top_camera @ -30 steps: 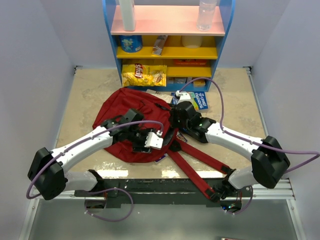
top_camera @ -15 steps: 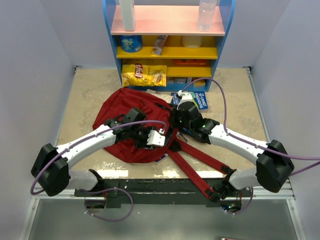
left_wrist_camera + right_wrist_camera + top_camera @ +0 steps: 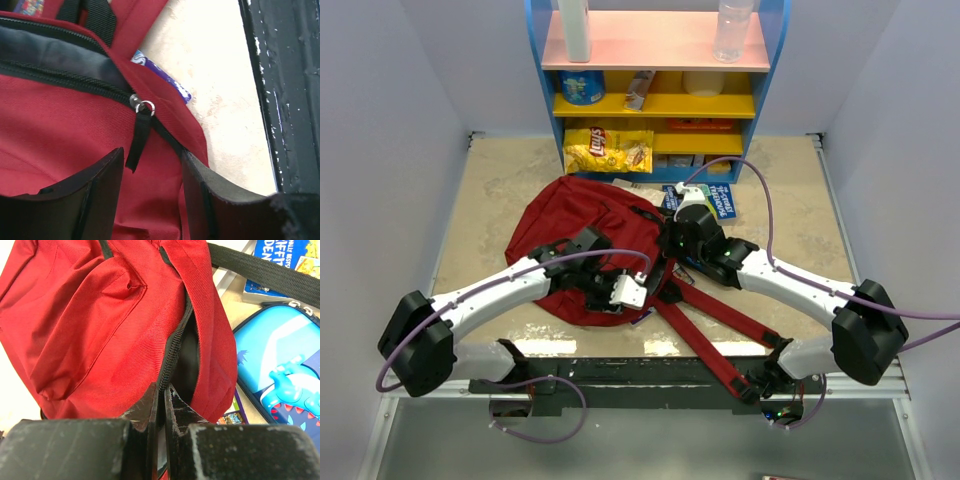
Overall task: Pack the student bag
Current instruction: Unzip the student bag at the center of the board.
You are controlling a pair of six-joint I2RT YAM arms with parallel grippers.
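Note:
The student bag [image 3: 570,225] lies flat on the table, dark red, with its zipper partly undone. My left gripper [image 3: 622,294] hovers open over the bag's near edge. In the left wrist view its gripper [image 3: 152,172] straddles red fabric [image 3: 60,130], and the black zipper pull tab [image 3: 137,142] hangs just past the fingertips, untouched. My right gripper [image 3: 672,248] is at the bag's right side. In the right wrist view that gripper [image 3: 161,392] is shut on the zipper edge [image 3: 172,352] of the bag's dark opening.
A blue patterned pencil case [image 3: 280,375] and a book [image 3: 282,255] lie right of the bag. Red shoulder straps [image 3: 710,330] trail toward the black front rail [image 3: 290,100]. A book's purple-edged corner [image 3: 165,80] peeks from under the bag. A shelf [image 3: 655,100] with a chips bag [image 3: 608,150] stands behind.
My left gripper has slid a little toward the near edge of the bag and its jaws have narrowed slightly. The right gripper keeps its pinch on the zipper edge, barely moving.

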